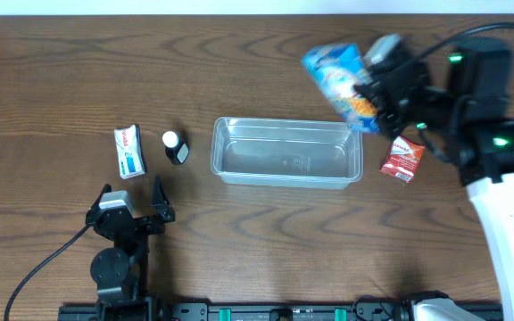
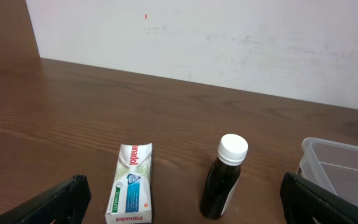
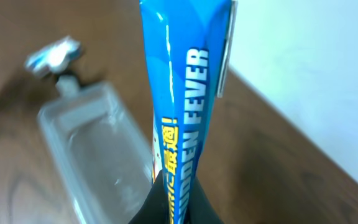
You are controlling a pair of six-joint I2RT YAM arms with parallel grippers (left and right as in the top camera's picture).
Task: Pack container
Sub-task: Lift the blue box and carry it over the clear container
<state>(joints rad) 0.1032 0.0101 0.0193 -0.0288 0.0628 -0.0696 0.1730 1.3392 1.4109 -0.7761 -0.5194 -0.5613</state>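
Looking down from overhead, we find the container (image 1: 286, 153) near the middle of the table (image 1: 239, 259), resting flat with its open side up and nothing inside. Its long axis runs left to right across the table, parallel to the near edge. Our right end effector (image 1: 370, 94) is closed on a blue bag of fever patches, pinching it near one end, and it sits just beyond the container's far right corner. From the right wrist view the bag (image 3: 185, 93) stands up out of the fingers (image 3: 151, 208), with the container (image 3: 92, 149) blurred off to its left. Our left end effector (image 1: 133, 189) is spread fully wide and holds nothing; it is well apart from the container's near left corner, facing a white Panadol box (image 1: 129, 152) and a dark bottle (image 1: 176, 147). A red packet (image 1: 402, 160) lies just beside the container's right end.
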